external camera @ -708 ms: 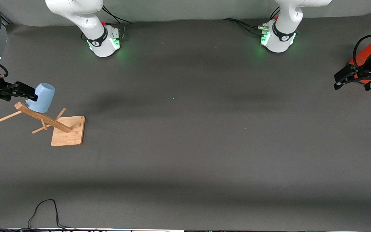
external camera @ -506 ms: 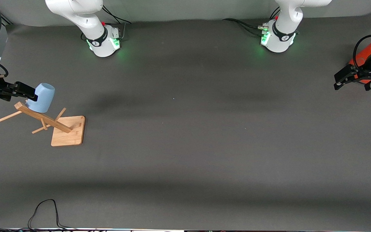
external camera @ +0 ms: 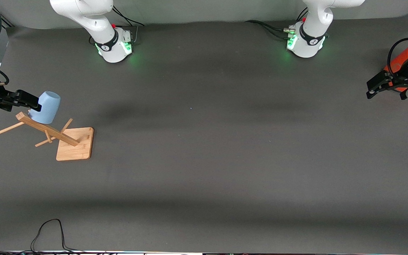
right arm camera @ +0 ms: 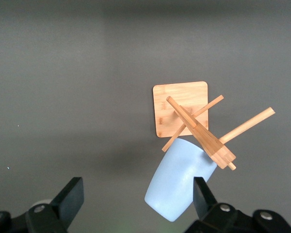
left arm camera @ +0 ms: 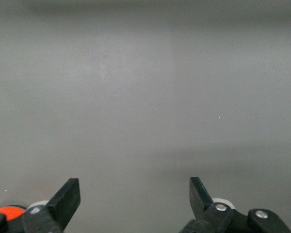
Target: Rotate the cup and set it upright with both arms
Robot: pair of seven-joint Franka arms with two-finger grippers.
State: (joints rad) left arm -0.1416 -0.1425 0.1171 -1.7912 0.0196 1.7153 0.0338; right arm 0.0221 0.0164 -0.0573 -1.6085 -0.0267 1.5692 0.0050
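Right hand (external camera: 30, 102) hangs at the right arm's end of the table (external camera: 204, 159), its black fingers spread wide. In the right wrist view the two fingers stand well apart, with the cup (right arm camera: 180, 180) between them and close against one finger (right arm camera: 202, 194); whether that finger touches it cannot be told. The cup (external camera: 45, 107) is a pale-blue tumbler hung on a peg of a wooden rack (external camera: 46, 130), tilted, with its narrower closed base up and away from the post. From the front camera the hand's fingertips sit right at the cup's lower rim, on the side toward the table's edge. The rack has a slanted post with thin pegs and stands on a square wooden base (external camera: 75, 145), which lies nearer to the front camera than the cup.

Left hand (external camera: 374, 88) waits over the left arm's end of the table, fingers also spread wide and holding nothing, as its wrist view shows with only bare table between them. An orange-red part of the arm is just beside that hand.
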